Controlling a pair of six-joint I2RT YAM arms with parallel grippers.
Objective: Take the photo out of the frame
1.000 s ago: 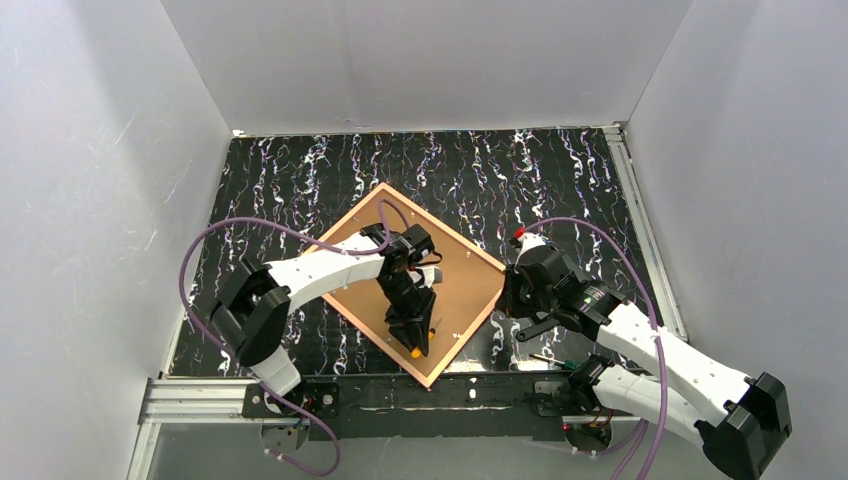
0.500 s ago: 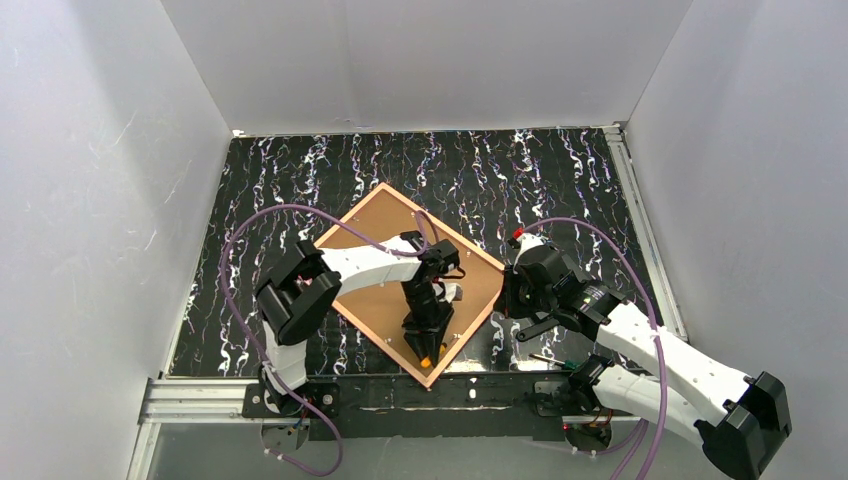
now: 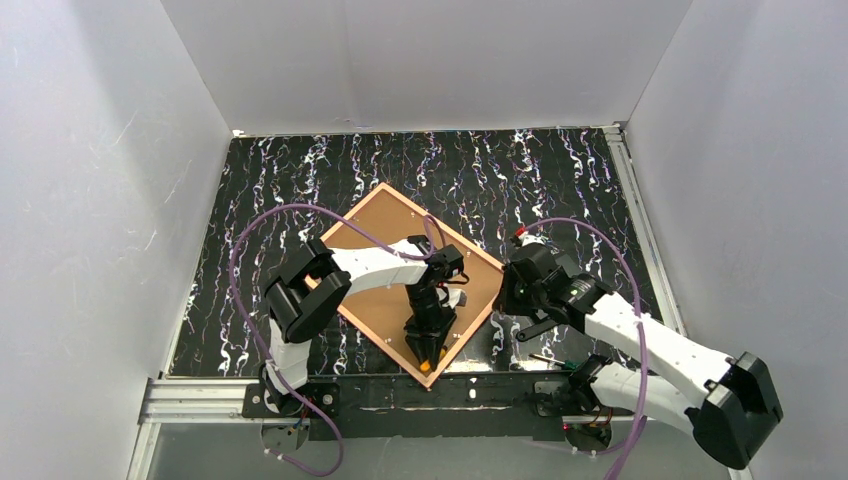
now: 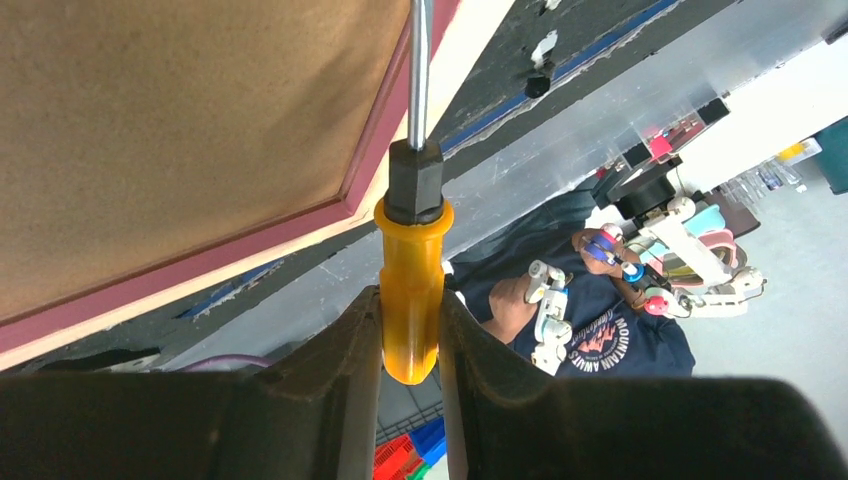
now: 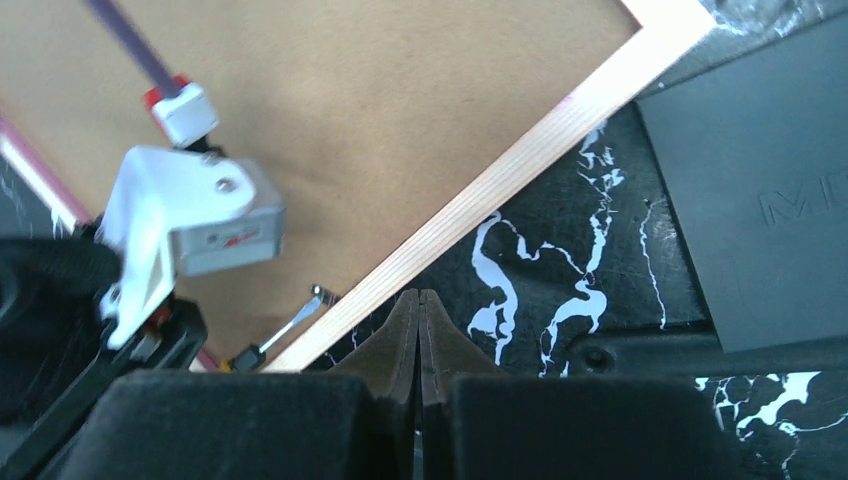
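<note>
The pink frame (image 3: 372,333) lies face down on the mat, its brown backing board (image 3: 385,215) up. The photo is hidden under the board. My left gripper (image 3: 425,343) is shut on an orange-handled screwdriver (image 4: 411,290) near the frame's near corner. The steel shaft (image 4: 420,60) runs along the frame's inner pink edge (image 4: 370,170). My right gripper (image 3: 508,290) is shut and empty, just off the frame's right side. In the right wrist view its closed tips (image 5: 419,300) sit beside the frame's pale wooden edge (image 5: 500,180). The screwdriver tip (image 5: 290,328) rests on the board (image 5: 400,120).
A black mat with white streaks (image 3: 560,180) covers the table, with white walls on three sides. A metal rail (image 3: 200,395) runs along the near edge. A small tool (image 3: 550,358) lies by the right arm's base. A dark flat plate (image 5: 760,200) lies right of the frame.
My left gripper has moved with the screwdriver across the board toward the frame's near corner, and its elbow has swung right. The right gripper has hardly moved.
</note>
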